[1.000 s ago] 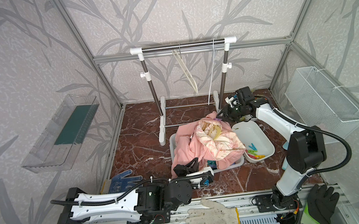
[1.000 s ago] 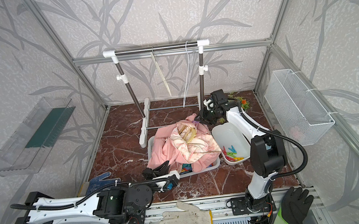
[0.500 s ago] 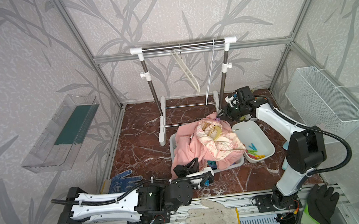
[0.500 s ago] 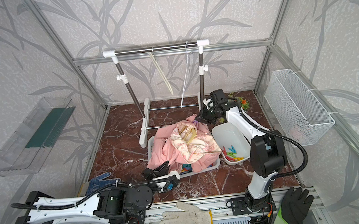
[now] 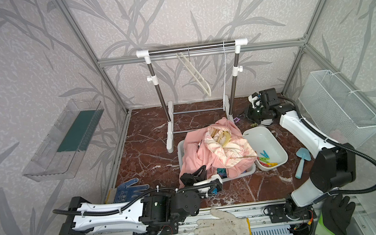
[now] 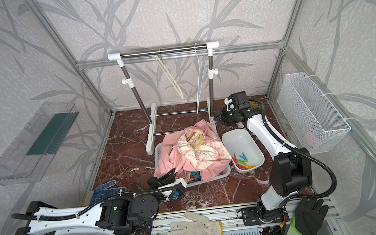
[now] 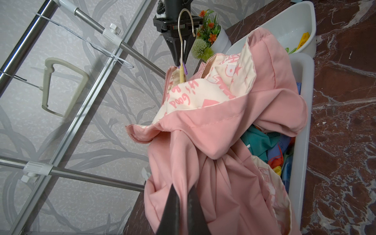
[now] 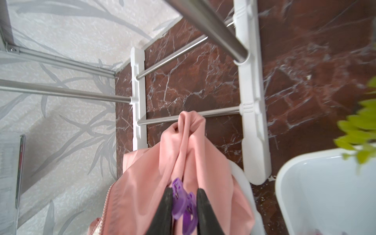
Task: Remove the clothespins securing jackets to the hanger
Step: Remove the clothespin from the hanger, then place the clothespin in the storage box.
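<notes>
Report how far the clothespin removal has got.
Done: several clothespins lie in the white tub, and two bare hangers hang on the rack.
In hand: the right gripper is shut on a purple clothespin from the pink jacket, whose fabric the left gripper pinches.
Left: putting that pin in the white tub; further pins cannot be seen.

Pretty bright, even light, soft shadows on the walls. Top views are sharp with some wide-angle bending at the edges; right wrist view is motion-blurred.

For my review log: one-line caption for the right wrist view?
Right claw closed on a purple clothespin pulled free of the pink jacket, rack base behind.
</notes>
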Robot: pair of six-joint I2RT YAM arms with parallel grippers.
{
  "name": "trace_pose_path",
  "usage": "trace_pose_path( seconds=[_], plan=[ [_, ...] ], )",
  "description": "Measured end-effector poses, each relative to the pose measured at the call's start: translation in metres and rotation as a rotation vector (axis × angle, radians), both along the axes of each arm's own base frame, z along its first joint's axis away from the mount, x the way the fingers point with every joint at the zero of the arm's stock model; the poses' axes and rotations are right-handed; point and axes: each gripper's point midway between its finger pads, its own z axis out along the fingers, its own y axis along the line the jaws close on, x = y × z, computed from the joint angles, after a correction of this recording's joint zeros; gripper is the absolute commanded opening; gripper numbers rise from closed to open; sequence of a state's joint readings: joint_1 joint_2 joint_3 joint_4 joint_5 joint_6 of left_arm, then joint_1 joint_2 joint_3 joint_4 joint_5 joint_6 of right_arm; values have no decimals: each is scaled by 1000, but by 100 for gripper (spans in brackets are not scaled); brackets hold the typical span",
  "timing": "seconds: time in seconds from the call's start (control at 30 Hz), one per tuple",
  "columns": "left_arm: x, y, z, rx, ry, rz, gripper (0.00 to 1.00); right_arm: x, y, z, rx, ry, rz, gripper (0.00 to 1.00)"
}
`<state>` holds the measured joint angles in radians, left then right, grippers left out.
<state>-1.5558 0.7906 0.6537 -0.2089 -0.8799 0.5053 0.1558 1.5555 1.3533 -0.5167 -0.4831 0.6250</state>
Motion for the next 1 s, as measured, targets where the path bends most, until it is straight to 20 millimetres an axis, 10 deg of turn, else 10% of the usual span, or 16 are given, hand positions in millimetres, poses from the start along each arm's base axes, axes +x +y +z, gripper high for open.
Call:
trace_pose_path(
  seconds=[0.27, 0.5, 0.8, 1.0],
  plan=[
    [0, 10, 7, -66, 10, 4, 0, -37, -70, -49, -218, 47, -184, 0],
    [-1, 15, 7, -104, 26, 4, 0, -72, -93, -112, -325, 191, -229, 6],
    [-2, 19, 12, -154, 43, -1, 0, -77, -102, -132, -394, 226, -221, 74],
    [-3, 27, 22, -221, 54, -10, 0, -74, -101, -104, -403, 138, -197, 82]
  ],
)
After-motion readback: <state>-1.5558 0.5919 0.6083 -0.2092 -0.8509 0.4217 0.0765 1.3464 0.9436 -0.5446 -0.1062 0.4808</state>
